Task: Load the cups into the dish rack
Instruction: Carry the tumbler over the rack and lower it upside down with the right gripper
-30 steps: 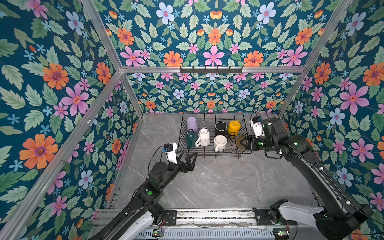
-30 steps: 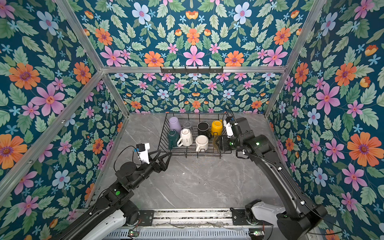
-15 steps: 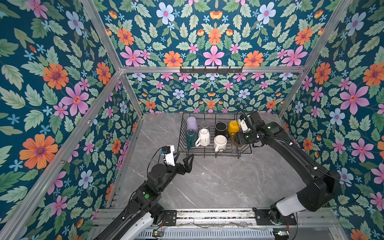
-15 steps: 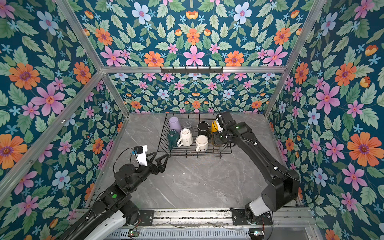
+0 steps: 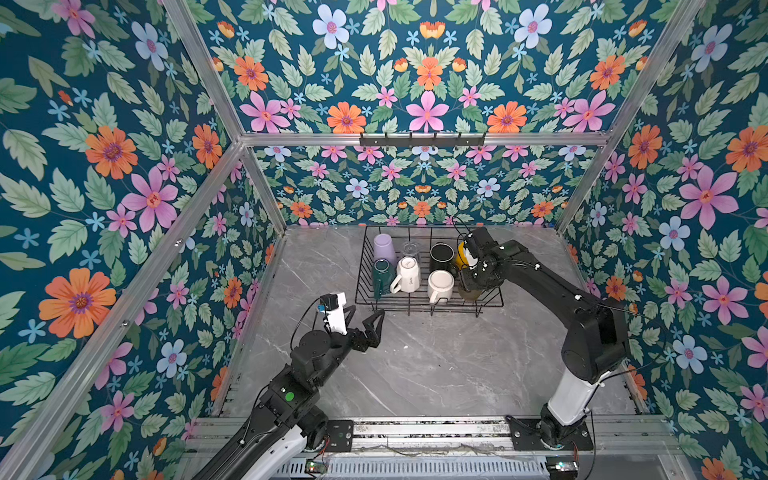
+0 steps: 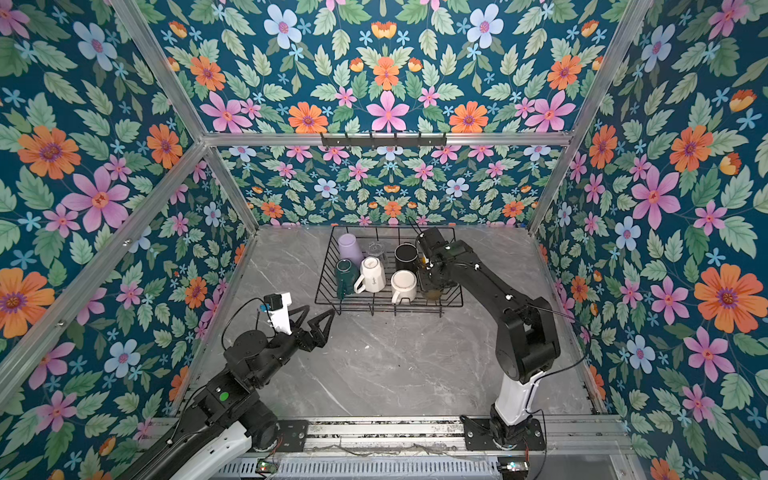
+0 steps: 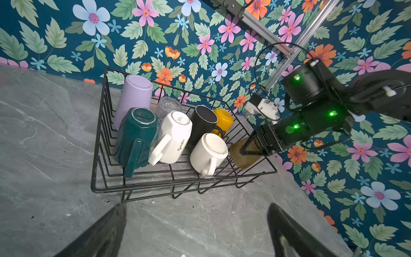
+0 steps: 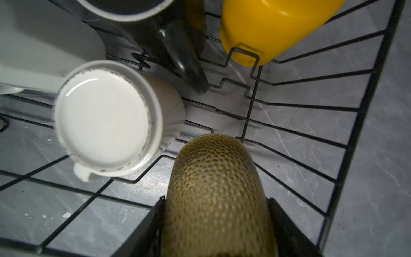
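- My right tool (image 8: 215, 200) is clamped on the olive glass (image 8: 213, 173), inside the dish rack (image 8: 360, 111) at its front right corner, just beside a white mug (image 8: 104, 120)
- Last one, I reckon: the other cups (image 7: 175, 138) sit in the rack
- Next: lower until it seats on the wires, release, lift clear without nudging that mug
- My left tool (image 5: 368, 313) hangs wide open over the table (image 5: 436, 365), empty

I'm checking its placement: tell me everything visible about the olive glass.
The olive glass is translucent, yellow-green, covered in a dimpled texture, without a handle. The right gripper is clamped on its sides, holding it low in the near right corner of the dish rack, beside the upturned white mug. Whether it rests on the wires cannot be told.
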